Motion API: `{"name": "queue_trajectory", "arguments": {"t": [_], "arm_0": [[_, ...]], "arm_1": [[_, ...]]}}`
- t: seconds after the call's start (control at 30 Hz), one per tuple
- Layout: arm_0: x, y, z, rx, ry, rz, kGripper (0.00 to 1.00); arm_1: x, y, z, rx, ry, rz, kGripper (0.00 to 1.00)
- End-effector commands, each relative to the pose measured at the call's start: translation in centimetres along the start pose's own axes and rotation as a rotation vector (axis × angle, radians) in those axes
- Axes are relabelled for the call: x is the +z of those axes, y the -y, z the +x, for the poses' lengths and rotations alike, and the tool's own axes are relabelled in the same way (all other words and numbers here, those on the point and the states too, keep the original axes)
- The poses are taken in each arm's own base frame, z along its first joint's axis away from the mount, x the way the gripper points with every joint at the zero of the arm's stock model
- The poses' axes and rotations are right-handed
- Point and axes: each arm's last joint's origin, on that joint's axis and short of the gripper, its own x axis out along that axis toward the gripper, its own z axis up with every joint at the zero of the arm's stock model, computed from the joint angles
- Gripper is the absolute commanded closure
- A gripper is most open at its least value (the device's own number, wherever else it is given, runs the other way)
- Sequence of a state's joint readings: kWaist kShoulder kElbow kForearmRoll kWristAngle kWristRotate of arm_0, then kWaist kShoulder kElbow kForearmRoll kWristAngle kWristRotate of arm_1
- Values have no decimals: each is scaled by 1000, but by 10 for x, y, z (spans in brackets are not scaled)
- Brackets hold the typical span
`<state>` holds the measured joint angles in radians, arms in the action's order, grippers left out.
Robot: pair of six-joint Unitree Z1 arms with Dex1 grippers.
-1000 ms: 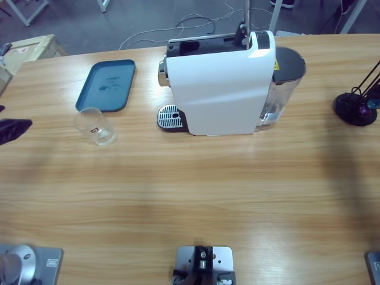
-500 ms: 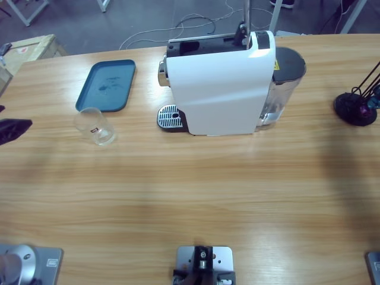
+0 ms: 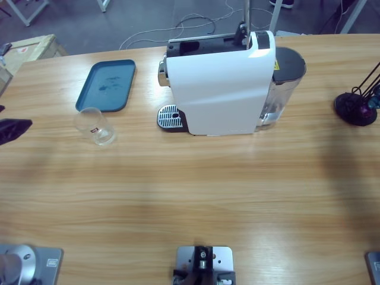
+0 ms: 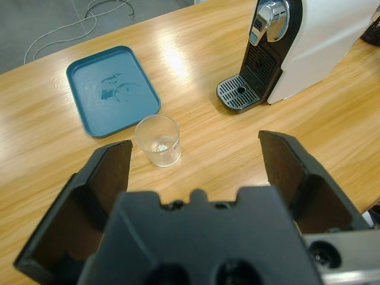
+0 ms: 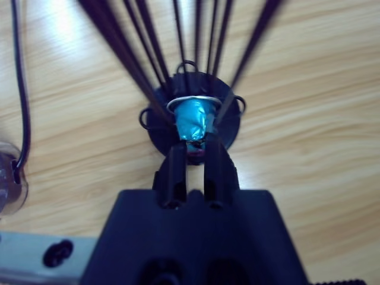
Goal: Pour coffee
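Step in hand, by my judgement: fetching capsule. Small teal foil coffee capsule (image 5: 192, 120) sits in black wire capsule rack (image 5: 193, 122), my right gripper (image 5: 194, 153) clamped narrow on its lower end. Next move calls for clean lift out between wires.

My left gripper (image 4: 196, 155) spread wide, empty, above clear drinking glass (image 4: 158, 140); rectangular teal plastic tray (image 4: 110, 89) beyond, white coffee machine (image 4: 309, 41) further off. High view shows rack only at edge, capsule indistinct.

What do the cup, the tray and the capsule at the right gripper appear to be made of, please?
The cup looks like clear glass or plastic: the table shows through it. The tray seems matte teal plastic, with a moulded raised rim. The capsule looks like metal foil, probably aluminium: glossy teal with a bright silvery rim. It sits at the right gripper tips.
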<state>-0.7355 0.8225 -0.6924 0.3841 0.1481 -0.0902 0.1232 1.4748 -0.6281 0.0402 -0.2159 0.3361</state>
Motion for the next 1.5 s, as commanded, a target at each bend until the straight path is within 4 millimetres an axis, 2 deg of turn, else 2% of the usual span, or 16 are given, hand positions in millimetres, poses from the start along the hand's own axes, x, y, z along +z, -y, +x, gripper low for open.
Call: {"name": "queue_trajectory", "arguments": {"t": [0.03, 0.17, 0.27, 0.3, 0.33, 0.37, 0.47, 0.53, 0.6, 0.7, 0.97, 1.23, 1.33, 1.4, 1.5], "arm_0": [[-6, -1, -6, -1, 8, 12, 101], [-7, -1, -8, -2, 18, 9, 101], [-8, -2, -10, -3, 27, 7, 101], [-8, -2, -10, -3, 28, 7, 101], [-8, -2, -11, -3, 30, 7, 101], [-8, -2, -11, -3, 31, 7, 101], [-8, -2, -11, -3, 31, 7, 101], [-8, -2, -11, -3, 31, 7, 101], [-9, -2, -10, -3, 27, 8, 101], [-9, -2, -10, -6, 25, 10, 101], [-9, -1, -10, -9, 25, 11, 101], [-9, -1, -9, -9, 21, 12, 101], [-9, -1, -9, -9, 21, 12, 101], [-8, -1, -8, -9, 21, 13, 101], [-8, -1, -8, -9, 19, 13, 101]], "arm_1": [[15, 17, -71, -19, 76, 29, 1000], [46, 16, -114, 3, 157, 19, 1000], [53, 15, -121, 9, 160, 16, 1000], [53, 13, -119, 25, 149, 14, 856], [53, 11, -116, 43, 138, 11, 533], [49, 10, -110, 60, 119, 6, 415], [15, 10, -87, 85, 66, 6, 385], [-3, 12, -75, 96, 52, 14, 322], [-14, 13, -65, 95, 38, 15, 309], [-19, 11, -53, 87, 29, 12, 309], [-7, 1, -27, 72, 29, 2, 317], [-5, -3, -5, 17, 3, -1, 333], [-5, -4, 2, 10, -8, 0, 358], [-4, -5, 4, 8, -8, 1, 418], [-1, -7, 8, 7, -10, 3, 418]]}}
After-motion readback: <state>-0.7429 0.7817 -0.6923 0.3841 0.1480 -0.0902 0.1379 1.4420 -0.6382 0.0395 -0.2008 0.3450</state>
